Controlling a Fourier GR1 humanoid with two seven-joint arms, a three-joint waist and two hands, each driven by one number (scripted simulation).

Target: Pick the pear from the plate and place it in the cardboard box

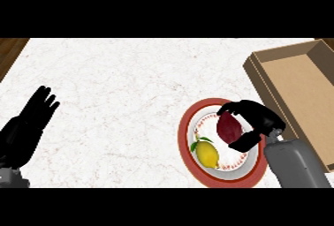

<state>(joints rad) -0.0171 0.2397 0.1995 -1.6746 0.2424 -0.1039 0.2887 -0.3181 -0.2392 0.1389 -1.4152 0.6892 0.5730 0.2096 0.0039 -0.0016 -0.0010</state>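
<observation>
The step in hand is the grasp. At the lower right of the frame the robot's black right hand (256, 121) is curled over a dark red, pear-shaped fruit (228, 127) — the pear of the task, by its shape — with fingers wrapping its upper end and the thumb closing on its lower right side. The pear appears to lie on the round plate with a red rim and white centre (189, 115), in the plate's upper half; whether it has left the surface cannot be told from this view. Just below and left of it on the same plate sits a yellow lemon with a green leaf (207, 153), close to the pear but apart from the hand.

The open brown cardboard box (277, 55) stands at the right edge of the frame, its long wall just beside the plate's right rim.

The left hand (29, 121) rests at the left edge, fingers straight and up, holding nothing.

The next move, as I judge it, calls for a lift clear of the plate and the lemon, then a short carry to the right over the box's near wall — high enough not to catch the cardboard — before the fingers let go inside.
</observation>
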